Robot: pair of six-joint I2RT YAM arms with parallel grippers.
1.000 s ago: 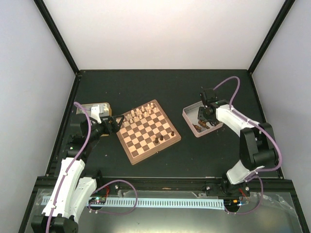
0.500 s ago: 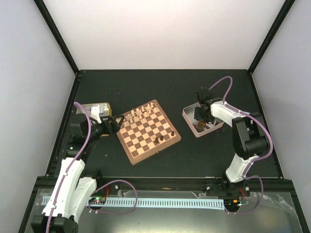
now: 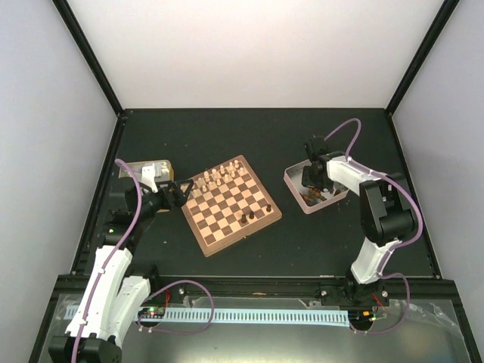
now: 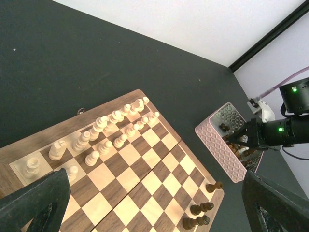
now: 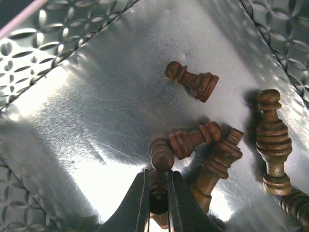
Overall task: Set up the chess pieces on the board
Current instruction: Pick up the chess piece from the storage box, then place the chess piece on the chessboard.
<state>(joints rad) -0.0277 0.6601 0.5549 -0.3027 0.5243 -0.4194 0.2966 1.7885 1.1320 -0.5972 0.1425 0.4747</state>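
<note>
Dark brown chess piece (image 5: 161, 155), lying in the silver tin (image 5: 58, 43) near the bench's right edge, was clenched by the right end effector (image 5: 158, 182) and should be lifted straight, clear of neighbouring pieces (image 5: 203, 135); left end effector (image 3: 175, 193) stood released.

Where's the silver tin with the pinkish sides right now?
In the top view, the silver pinkish-sided tin sits on the right side, right of the chequered wooden chessboard and apart from it.

The board (image 3: 227, 215) stands open across its middle; cream pieces (image 3: 218, 178) crowd its far 2 rows, dark pieces (image 3: 248, 215) dot its right edge, and the pink tin (image 3: 293, 193) flanks its right.
</note>
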